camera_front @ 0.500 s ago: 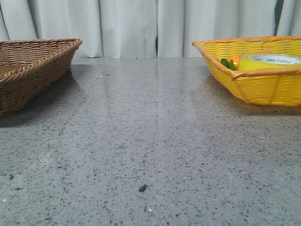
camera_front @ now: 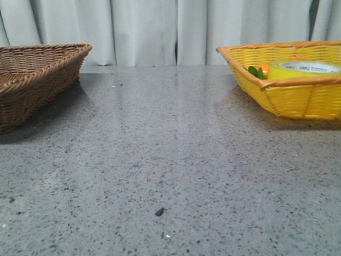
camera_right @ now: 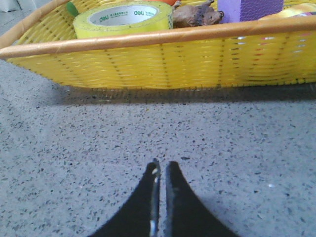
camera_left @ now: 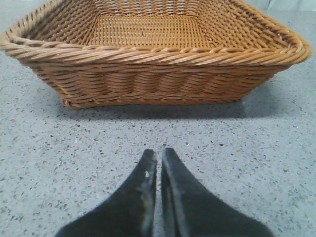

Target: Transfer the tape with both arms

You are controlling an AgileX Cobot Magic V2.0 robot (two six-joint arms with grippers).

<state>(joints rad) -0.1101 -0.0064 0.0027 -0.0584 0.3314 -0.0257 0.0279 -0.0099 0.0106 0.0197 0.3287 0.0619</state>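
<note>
with the right gripper (camera_right: 159,170) and left gripper (camera_left: 159,158) both pressed together, the tape (camera_right: 123,19) crowded behind the yellow basket's rim (camera_right: 148,38) risks a snagged, fumbled grasp.

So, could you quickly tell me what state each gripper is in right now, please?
Left gripper: closed, holding nothing, facing the brown wicker basket.
Right gripper: closed, holding nothing, facing the yellow basket.

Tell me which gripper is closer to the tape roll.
Right. The right gripper is over the table just outside the yellow basket holding the tape. The left gripper faces the brown basket on the table's other side.
</note>
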